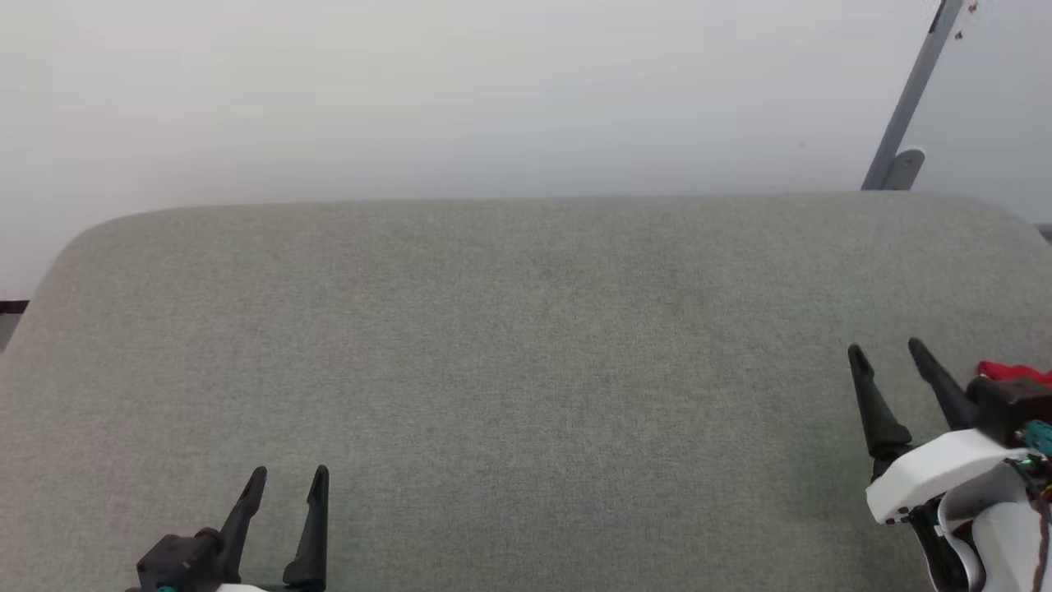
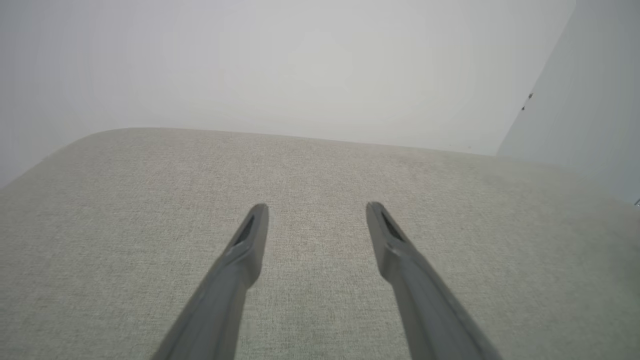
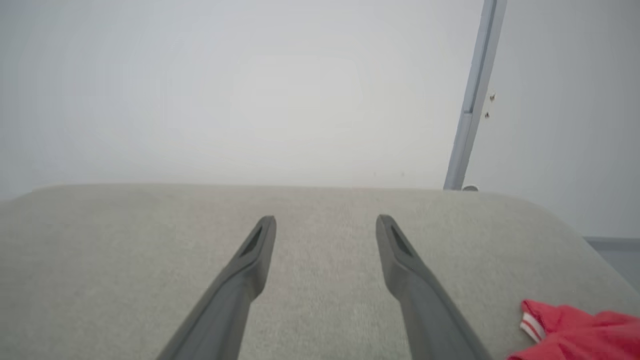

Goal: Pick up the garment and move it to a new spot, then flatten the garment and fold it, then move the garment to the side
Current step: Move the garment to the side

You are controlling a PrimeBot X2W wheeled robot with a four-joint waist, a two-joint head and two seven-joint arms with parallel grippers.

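Note:
A corner of the red garment (image 3: 575,330) with a white-striped trim lies on the grey fabric surface (image 1: 526,370) at the lower right of the right wrist view. In the head view a red sliver of the garment (image 1: 1015,372) peeks out behind my right arm at the right edge. My right gripper (image 1: 888,353) hovers open and empty just left of it; its fingers (image 3: 250,265) stand spread over bare fabric. My left gripper (image 1: 289,475) is open and empty at the lower left, and my left gripper (image 2: 317,207) holds nothing between its spread fingers.
The grey surface has rounded far corners and a white wall behind it. A grey metal pole (image 1: 908,99) leans at the back right, past the surface's far edge. The pole (image 3: 472,95) also rises behind the surface in the right wrist view.

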